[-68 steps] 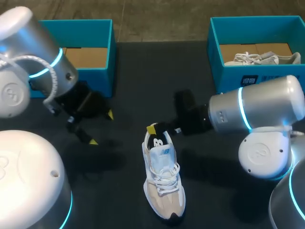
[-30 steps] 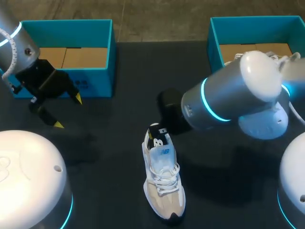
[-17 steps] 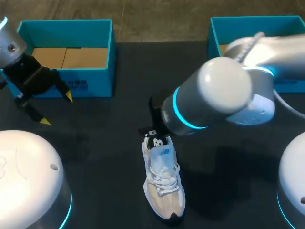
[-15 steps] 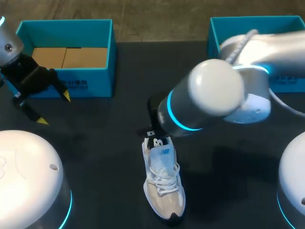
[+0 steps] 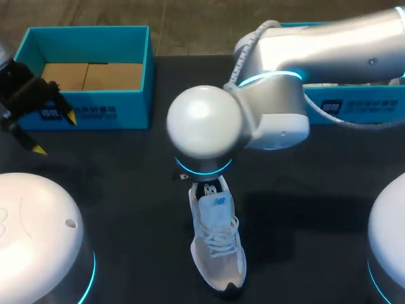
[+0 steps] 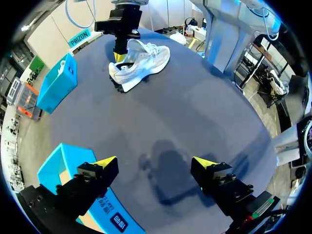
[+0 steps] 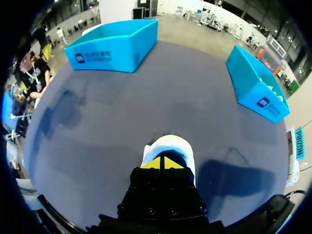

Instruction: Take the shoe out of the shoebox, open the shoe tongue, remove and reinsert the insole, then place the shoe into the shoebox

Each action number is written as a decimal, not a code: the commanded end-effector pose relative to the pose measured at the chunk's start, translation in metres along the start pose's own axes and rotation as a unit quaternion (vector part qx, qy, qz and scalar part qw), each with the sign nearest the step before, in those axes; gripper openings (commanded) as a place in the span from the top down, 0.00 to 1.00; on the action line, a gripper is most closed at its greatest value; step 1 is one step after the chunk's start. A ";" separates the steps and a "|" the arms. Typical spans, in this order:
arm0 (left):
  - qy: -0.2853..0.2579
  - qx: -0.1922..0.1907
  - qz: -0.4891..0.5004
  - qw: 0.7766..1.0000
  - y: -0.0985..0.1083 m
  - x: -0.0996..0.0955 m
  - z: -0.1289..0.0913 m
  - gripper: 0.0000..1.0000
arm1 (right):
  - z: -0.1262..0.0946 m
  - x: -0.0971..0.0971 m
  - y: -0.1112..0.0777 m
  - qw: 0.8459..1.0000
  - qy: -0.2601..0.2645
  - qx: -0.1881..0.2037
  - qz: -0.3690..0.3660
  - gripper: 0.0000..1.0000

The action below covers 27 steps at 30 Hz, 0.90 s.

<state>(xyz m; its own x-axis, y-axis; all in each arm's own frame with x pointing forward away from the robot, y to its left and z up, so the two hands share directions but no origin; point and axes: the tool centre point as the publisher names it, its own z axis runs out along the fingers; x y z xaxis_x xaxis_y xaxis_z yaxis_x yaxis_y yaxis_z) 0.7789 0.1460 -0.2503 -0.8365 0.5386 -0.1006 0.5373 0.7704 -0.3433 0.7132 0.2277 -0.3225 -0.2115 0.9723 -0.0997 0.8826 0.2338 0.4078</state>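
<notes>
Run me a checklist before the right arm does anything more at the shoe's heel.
1. Is the shoe out of its box and upright on the table: ok.
2. Is the right gripper over the heel opening, fingers together: ok.
3. Is the insole held: cannot tell, it is hidden under the fingers.
4. Is the tongue pulled open: cannot tell.
5. Is the left gripper open and well clear of the shoe: ok.
6. Is the left shoebox free for the return: ok, only its brown floor shows.
</notes>
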 end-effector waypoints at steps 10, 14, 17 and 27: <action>0.004 0.002 0.000 1.000 0.002 -0.003 -0.001 0.00 | 0.029 -0.012 -0.018 0.996 -0.085 0.001 0.033 1.00; 0.004 0.002 0.000 1.000 0.002 -0.003 -0.001 0.00 | 0.036 -0.013 -0.019 0.996 -0.084 0.002 0.030 1.00; 0.004 0.002 0.000 1.000 0.002 -0.003 -0.001 0.00 | 0.041 -0.012 -0.019 0.996 -0.088 0.001 0.024 1.00; 0.004 0.002 0.000 1.000 0.002 -0.003 -0.001 0.00 | 0.059 -0.015 -0.026 0.995 -0.093 0.010 0.023 1.00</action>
<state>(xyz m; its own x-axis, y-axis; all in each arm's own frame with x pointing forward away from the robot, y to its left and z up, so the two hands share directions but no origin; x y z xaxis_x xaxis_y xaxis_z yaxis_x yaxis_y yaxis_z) 0.7832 0.1461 -0.2508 -0.8353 0.5415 -0.0947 0.5373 0.7676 -0.3494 0.7223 0.2006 -0.3735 -0.1986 0.9513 -0.2359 0.8873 0.2768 0.3690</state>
